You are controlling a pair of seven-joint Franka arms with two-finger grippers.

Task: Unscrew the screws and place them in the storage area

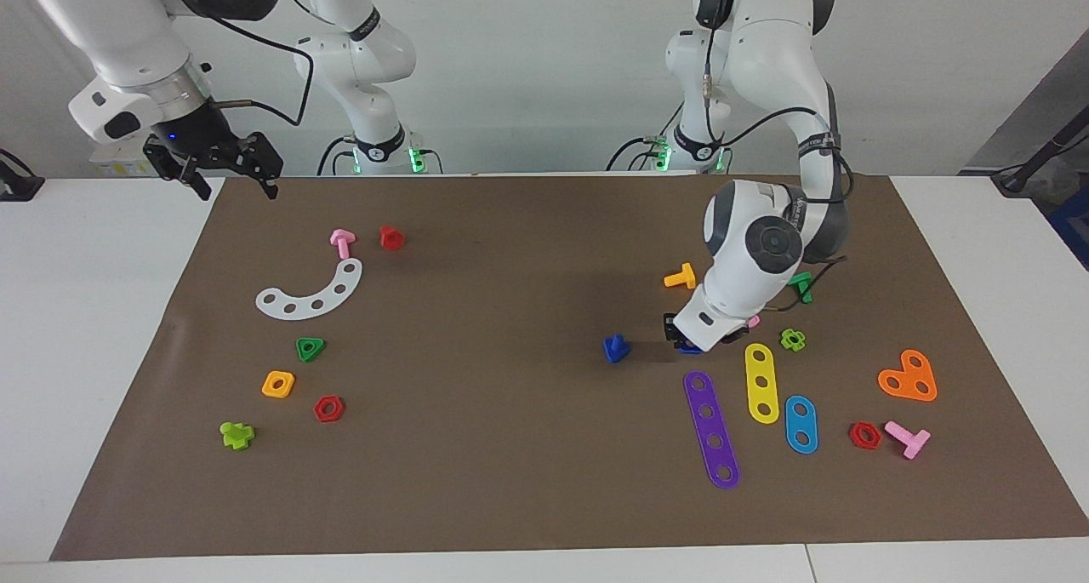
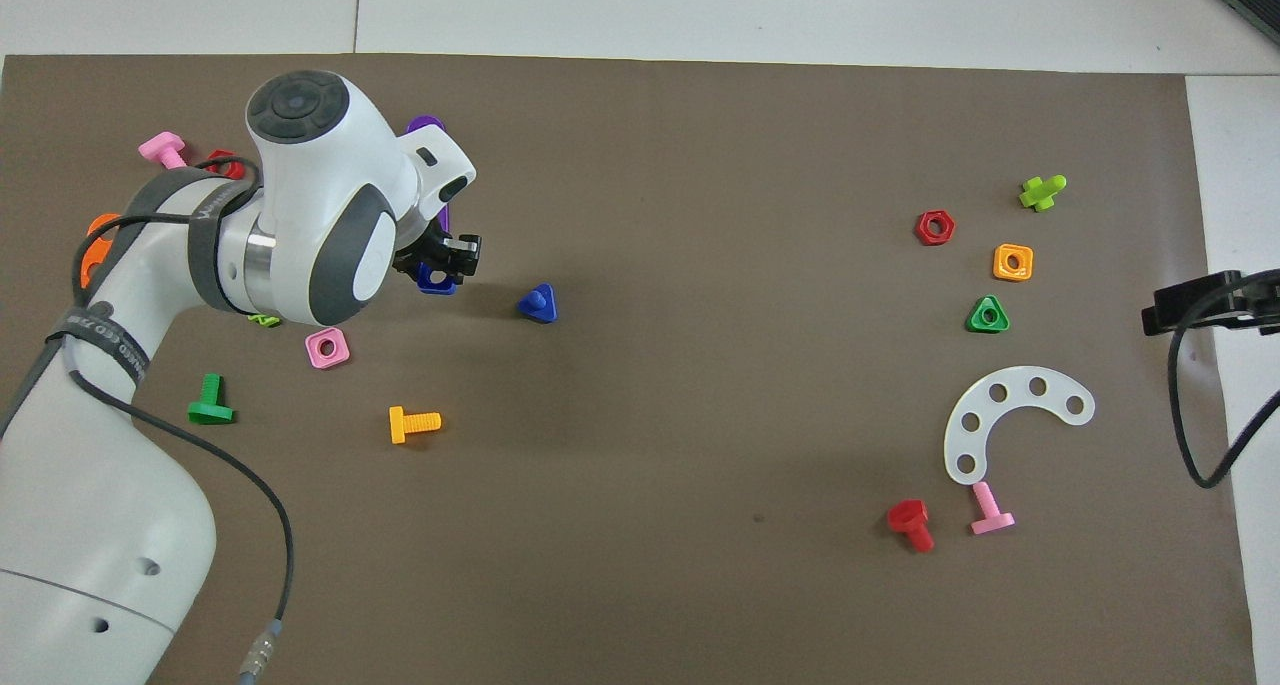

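Note:
The dark-blue bolt (image 1: 616,347) with a triangular head rests head down on the brown mat near its middle, shaft up; it also shows in the overhead view (image 2: 538,304). My left gripper (image 1: 691,338) is low over the mat beside the bolt, toward the left arm's end, apart from it. It is shut on a flat dark-blue square nut (image 2: 437,279). My right gripper (image 1: 230,173) waits, open and empty, over the mat's edge at the right arm's end.
Purple (image 1: 711,428), yellow (image 1: 761,382) and blue (image 1: 801,424) strips, an orange plate (image 1: 909,377), an orange bolt (image 1: 681,277) and a pink nut (image 2: 328,347) lie around the left gripper. A white curved plate (image 1: 312,292) and several nuts and bolts lie toward the right arm's end.

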